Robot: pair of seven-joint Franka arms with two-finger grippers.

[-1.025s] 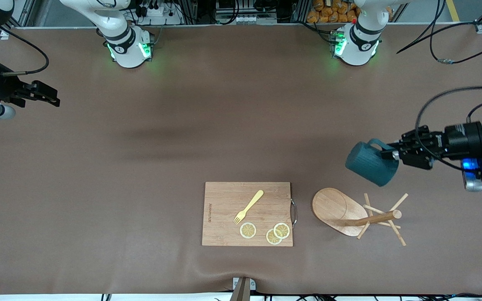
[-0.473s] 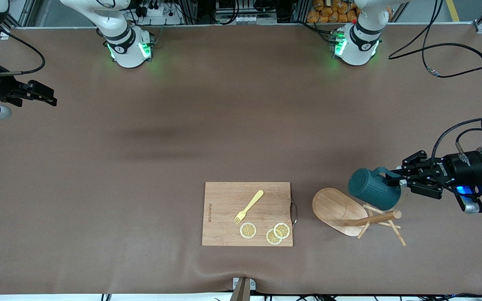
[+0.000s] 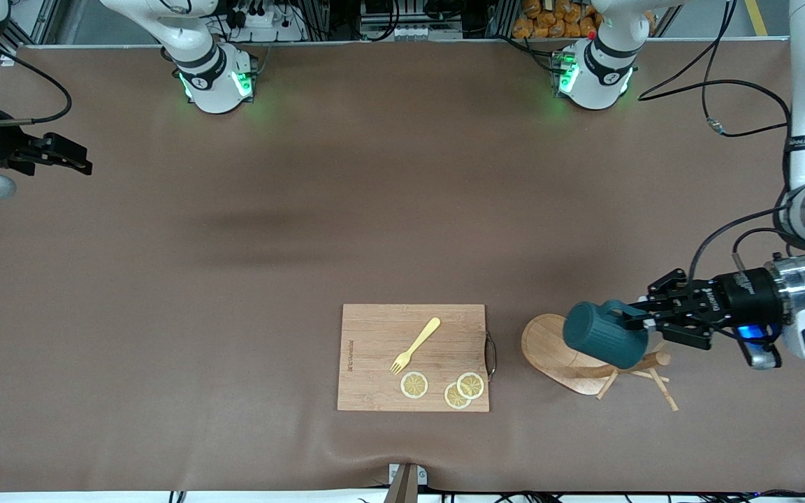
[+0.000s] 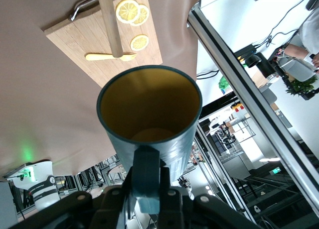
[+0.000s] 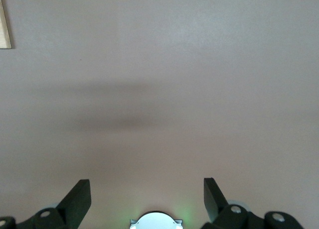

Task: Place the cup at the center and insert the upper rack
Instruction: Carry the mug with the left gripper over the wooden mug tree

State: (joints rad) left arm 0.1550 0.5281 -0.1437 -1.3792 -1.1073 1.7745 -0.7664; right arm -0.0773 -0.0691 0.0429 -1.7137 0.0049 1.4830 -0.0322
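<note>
Left end effector (image 3: 636, 323) is clamped tight on the handle of the teal ribbed mug (image 3: 604, 343), holding it tipped on its side in the air over the wooden mug tree (image 3: 588, 361), which stands upright on the tabletop (image 3: 374, 209) just beside the cutting board (image 3: 413, 357) with its fork (image 3: 415, 344) and lemon slices (image 3: 444, 387). The mug looks rigid, probably ceramic and chippable, so the handle seems the sensible hold. The tree looks light and stiff; I'd grab its post. Right end effector (image 3: 67, 157) waits wide open and empty over bare tabletop at its own end.
</note>
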